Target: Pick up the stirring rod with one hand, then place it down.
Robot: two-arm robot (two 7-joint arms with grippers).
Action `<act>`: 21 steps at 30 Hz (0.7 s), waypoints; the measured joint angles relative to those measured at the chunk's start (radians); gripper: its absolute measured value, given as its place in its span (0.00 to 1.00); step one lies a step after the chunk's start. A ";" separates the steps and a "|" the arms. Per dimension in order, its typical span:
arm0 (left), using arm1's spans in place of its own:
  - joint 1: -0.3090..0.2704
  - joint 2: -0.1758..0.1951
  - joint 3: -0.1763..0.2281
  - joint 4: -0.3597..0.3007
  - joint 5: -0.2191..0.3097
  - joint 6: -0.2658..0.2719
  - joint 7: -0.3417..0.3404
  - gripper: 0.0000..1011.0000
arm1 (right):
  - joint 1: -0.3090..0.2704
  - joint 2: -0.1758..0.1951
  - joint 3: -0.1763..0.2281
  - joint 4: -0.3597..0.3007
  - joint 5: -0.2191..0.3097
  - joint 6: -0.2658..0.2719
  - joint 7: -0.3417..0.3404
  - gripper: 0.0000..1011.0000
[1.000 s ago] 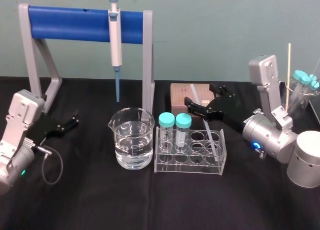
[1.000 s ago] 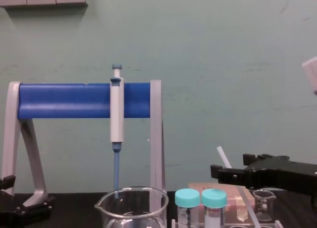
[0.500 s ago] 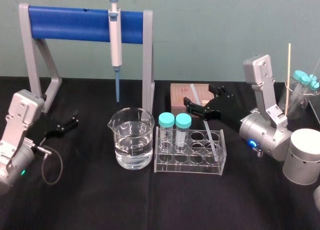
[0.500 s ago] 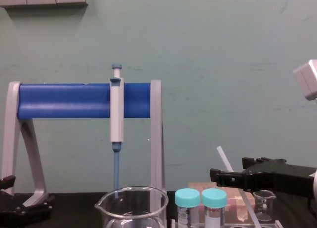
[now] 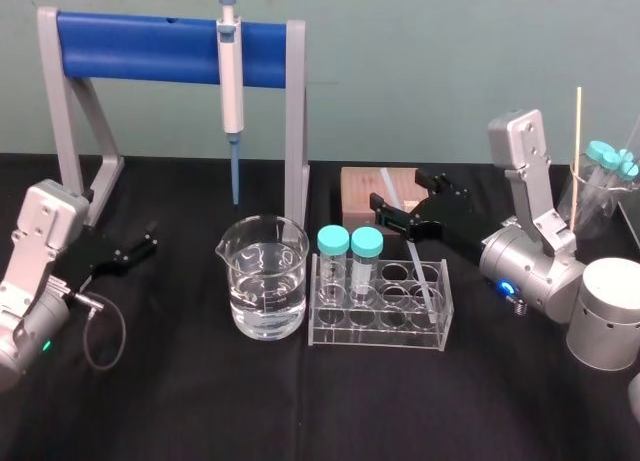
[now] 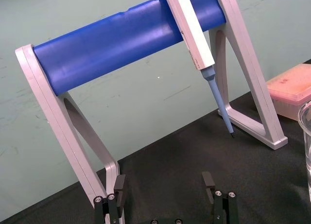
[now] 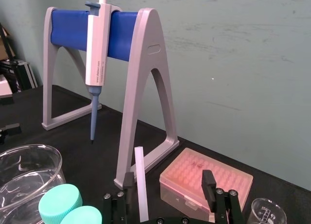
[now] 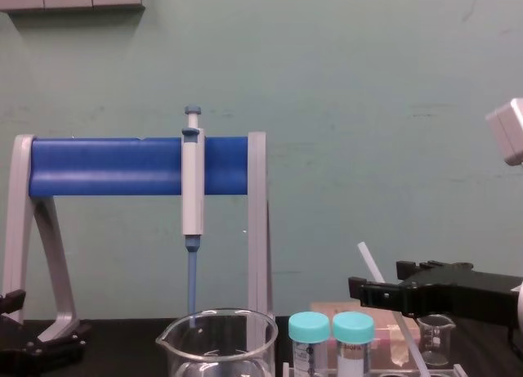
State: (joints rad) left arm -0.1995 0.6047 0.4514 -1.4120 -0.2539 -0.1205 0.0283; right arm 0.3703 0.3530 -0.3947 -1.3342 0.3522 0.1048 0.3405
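Note:
The stirring rod (image 5: 418, 266) is a thin translucent-white stick leaning in the clear tube rack (image 5: 380, 333), its top tilted toward the back left. My right gripper (image 5: 405, 196) is open, with its jaws either side of the rod's upper part. In the right wrist view the rod (image 7: 141, 185) stands close to one finger (image 7: 127, 181) and well apart from the other. From the chest the rod (image 8: 369, 262) rises above the right gripper (image 8: 376, 280). My left gripper (image 6: 164, 182) is open and holds nothing, parked at the left near the stand's foot.
A grey stand with a blue bar (image 5: 140, 46) holds a pipette (image 5: 231, 71). A large beaker of water (image 5: 265, 281) sits left of the rack, which has two teal-capped tubes. A pink tip box (image 5: 360, 186) and a small beaker (image 8: 435, 336) lie behind. The silver cylinder (image 5: 608, 316) at the right is part of my right arm.
My right arm has shifted slightly and its gripper has sunk a little around the rod. The rod and the left arm have not moved.

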 joint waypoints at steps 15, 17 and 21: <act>0.000 0.000 0.000 0.000 0.000 0.000 0.000 0.99 | -0.001 0.001 0.000 -0.002 0.002 -0.001 0.000 0.48; 0.000 0.000 0.000 0.000 0.000 0.000 0.000 0.99 | -0.001 0.001 0.000 -0.002 0.002 -0.001 0.000 0.40; 0.000 0.000 0.000 0.000 0.000 0.000 0.000 0.99 | -0.001 0.001 0.000 -0.002 0.002 -0.002 0.000 0.28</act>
State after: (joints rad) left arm -0.1995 0.6047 0.4514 -1.4120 -0.2539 -0.1205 0.0283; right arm 0.3695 0.3545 -0.3948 -1.3360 0.3542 0.1032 0.3405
